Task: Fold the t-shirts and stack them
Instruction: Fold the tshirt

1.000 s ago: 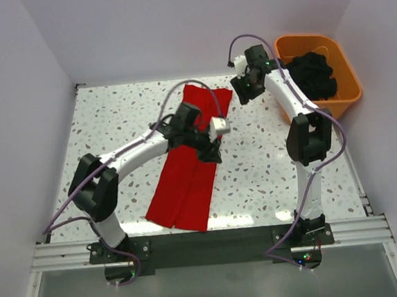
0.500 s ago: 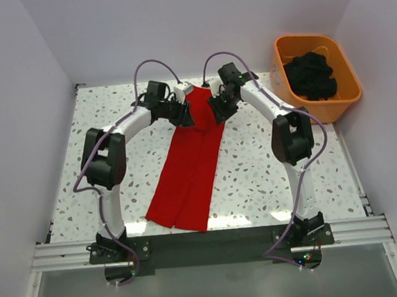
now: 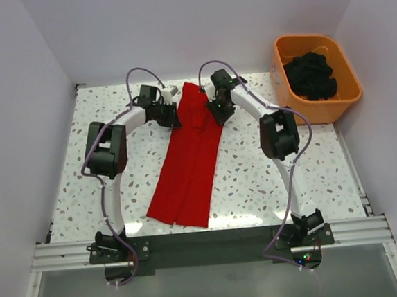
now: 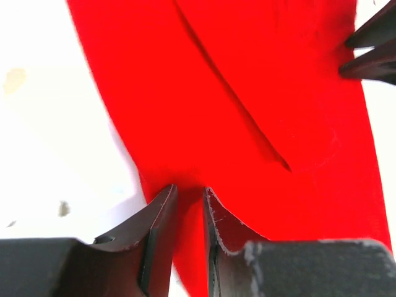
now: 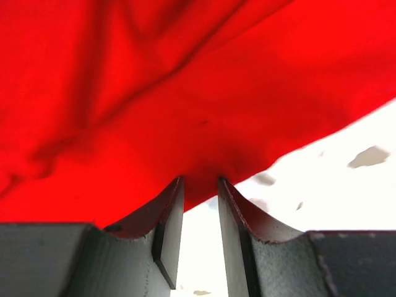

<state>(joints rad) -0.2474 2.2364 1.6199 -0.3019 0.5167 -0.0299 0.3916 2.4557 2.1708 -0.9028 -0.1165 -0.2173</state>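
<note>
A bright red t-shirt (image 3: 192,156) lies on the speckled table (image 3: 290,161) as a long narrow strip running from near to far. My left gripper (image 3: 175,117) is at the strip's far left edge and my right gripper (image 3: 213,114) is at its far right edge. In the left wrist view the left gripper (image 4: 190,189) has its jaws nearly together with red cloth (image 4: 247,93) between them. In the right wrist view the right gripper (image 5: 200,179) has its tips apart at the cloth's edge (image 5: 154,80). The right gripper's dark fingers (image 4: 371,55) show at the left wrist view's right edge.
An orange tub (image 3: 293,41) stands at the far right corner, off the table's edge, with dark clothes (image 3: 310,73) in it. White walls close in the table on the left, back and right.
The left gripper has moved from the middle of the shirt to its far left edge. The right gripper has moved from near the tub to the far right edge. Both have partly closed at the cloth.
</note>
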